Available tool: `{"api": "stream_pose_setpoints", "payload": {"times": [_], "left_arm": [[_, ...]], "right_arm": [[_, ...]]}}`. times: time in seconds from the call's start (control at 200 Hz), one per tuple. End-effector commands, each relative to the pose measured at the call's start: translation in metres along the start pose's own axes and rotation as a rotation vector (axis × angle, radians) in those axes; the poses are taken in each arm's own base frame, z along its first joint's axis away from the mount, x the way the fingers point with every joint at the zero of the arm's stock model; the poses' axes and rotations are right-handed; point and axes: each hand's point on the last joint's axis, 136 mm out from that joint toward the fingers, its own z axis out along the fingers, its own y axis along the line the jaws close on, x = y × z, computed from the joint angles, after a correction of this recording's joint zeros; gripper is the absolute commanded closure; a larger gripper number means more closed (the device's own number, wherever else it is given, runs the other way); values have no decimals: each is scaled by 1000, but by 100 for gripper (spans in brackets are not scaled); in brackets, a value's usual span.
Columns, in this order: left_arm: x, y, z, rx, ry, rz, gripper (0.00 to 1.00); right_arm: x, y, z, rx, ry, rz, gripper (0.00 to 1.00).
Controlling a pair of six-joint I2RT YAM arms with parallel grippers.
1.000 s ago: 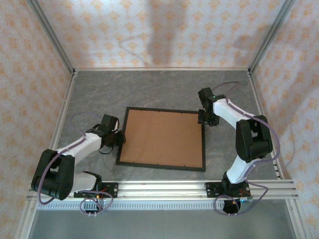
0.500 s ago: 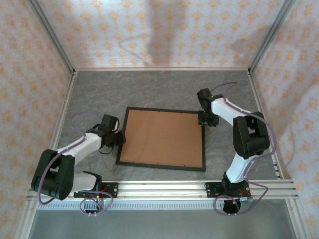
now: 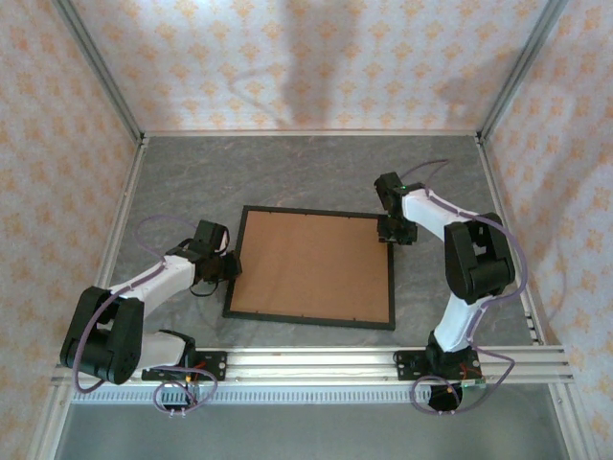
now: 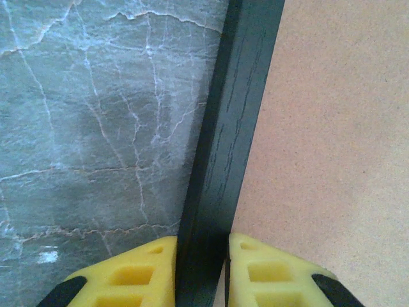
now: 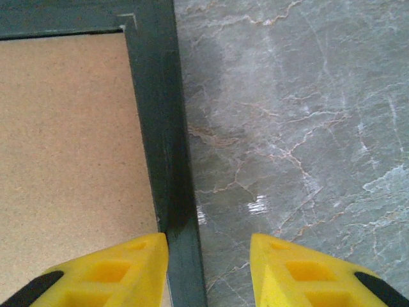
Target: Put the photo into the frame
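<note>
A thin black frame (image 3: 308, 320) lies flat in the middle of a grey marbled tabletop (image 3: 287, 172), with a plain brown backing board (image 3: 311, 266) filling its opening. Your left claw (image 3: 231, 266) sits at the frame's left rail, about halfway along it. In the left wrist view the claw (image 4: 202, 246) is clenched on the frame's rail (image 4: 233, 128). One of its yellow fingers (image 4: 140, 265) presses the outer side over the tabletop (image 4: 96, 128), and the other presses the inner side over the board (image 4: 332, 160). Your right claw (image 3: 391, 233) is at the frame's far right corner. In the right wrist view that claw (image 5: 208, 246) is closing on the rail. One finger (image 5: 128, 262) is over the board (image 5: 70, 141), beside the rail (image 5: 160, 128); the other is over bare tabletop (image 5: 287, 96), well clear of the rail. The mitred corner joint shows at the top of that view. The board covers the whole opening inside the frame. Walls (image 3: 306, 67) papered in a pale orange pattern close in three sides of the tabletop, and an aluminium rail (image 3: 383, 359) carrying both arm bases runs along the near edge.
</note>
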Motion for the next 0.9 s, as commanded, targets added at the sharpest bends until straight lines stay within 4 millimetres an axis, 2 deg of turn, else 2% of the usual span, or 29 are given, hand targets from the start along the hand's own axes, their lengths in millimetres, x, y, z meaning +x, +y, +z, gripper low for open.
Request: {"api": "stream_pose_setpoints", "payload": {"times": [0.0, 0.255, 0.541, 0.711, 0.896], "left_arm": [[23, 4, 9, -2, 97, -2, 79], [24, 2, 10, 3, 103, 7, 79], [24, 1, 10, 3, 103, 11, 79], [24, 2, 9, -1, 101, 10, 79], [24, 2, 8, -3, 98, 10, 79]], "right_arm": [[10, 18, 4, -40, 39, -27, 61], [19, 35, 15, -48, 63, -53, 61], [28, 37, 28, -44, 97, -58, 64], [18, 34, 6, -43, 56, -71, 64], [14, 7, -27, -6, -4, -40, 61]]}}
